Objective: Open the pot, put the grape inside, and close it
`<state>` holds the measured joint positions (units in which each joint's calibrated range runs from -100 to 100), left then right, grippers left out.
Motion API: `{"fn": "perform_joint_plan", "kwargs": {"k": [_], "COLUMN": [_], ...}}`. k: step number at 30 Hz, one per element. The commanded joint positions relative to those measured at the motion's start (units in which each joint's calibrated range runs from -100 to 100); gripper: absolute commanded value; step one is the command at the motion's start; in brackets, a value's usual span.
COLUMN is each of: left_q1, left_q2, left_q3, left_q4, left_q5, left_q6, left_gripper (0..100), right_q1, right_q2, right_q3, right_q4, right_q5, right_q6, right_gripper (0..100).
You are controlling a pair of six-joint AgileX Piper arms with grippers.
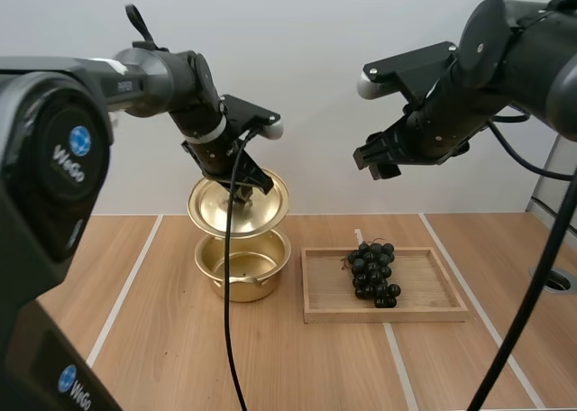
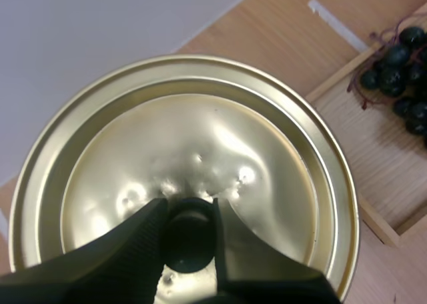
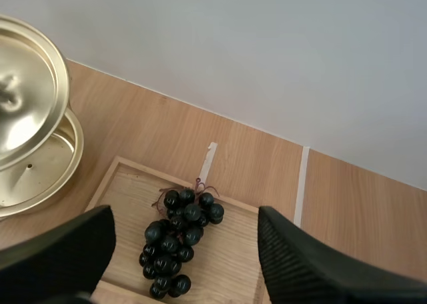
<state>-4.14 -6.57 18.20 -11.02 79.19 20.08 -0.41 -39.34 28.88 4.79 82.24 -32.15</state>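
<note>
While left gripper [image 2: 190, 214] clamps lid [image 1: 238, 204] by knob [image 2: 189, 247], lid hangs tilted just above open pot [image 1: 243, 265]: opening step done. Grapes [image 1: 375, 273] lie in wooden tray [image 1: 315, 310] beside pot, untouched. Right gripper [image 1: 377, 163] hovers high above tray, fingers spread, empty. Left to do: pick grapes, drop into pot, reseat lid.

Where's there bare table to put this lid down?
Bare table lies left of the pot, out to the white tape line, and all along the front, before pot and tray. Right of the tray is free too. Between pot and tray the gap is narrow; the grapes fill the tray's middle. The lid hangs over the pot.
</note>
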Motion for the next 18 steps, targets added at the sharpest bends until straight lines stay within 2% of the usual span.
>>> {"fn": "perform_joint_plan", "kwargs": {"k": [1,18], "left_q1": [-0.18,-0.18], "left_q2": [-5.8,-30.9], "left_q3": [-1.9,-5.3], "left_q4": [-0.4,-1.1], "left_q5": [0.7,-10.3], "left_q6": [-0.9,-1.7], "left_gripper": [0,0], "right_q1": [0.0,0.0], "right_q2": [2.9,21.9], "right_q3": [-0.1,-0.1], "right_q4": [-0.5,-0.7], "right_q5": [1.0,-5.8], "right_q6": [0.8,2.2], "right_gripper": [100,100]}}
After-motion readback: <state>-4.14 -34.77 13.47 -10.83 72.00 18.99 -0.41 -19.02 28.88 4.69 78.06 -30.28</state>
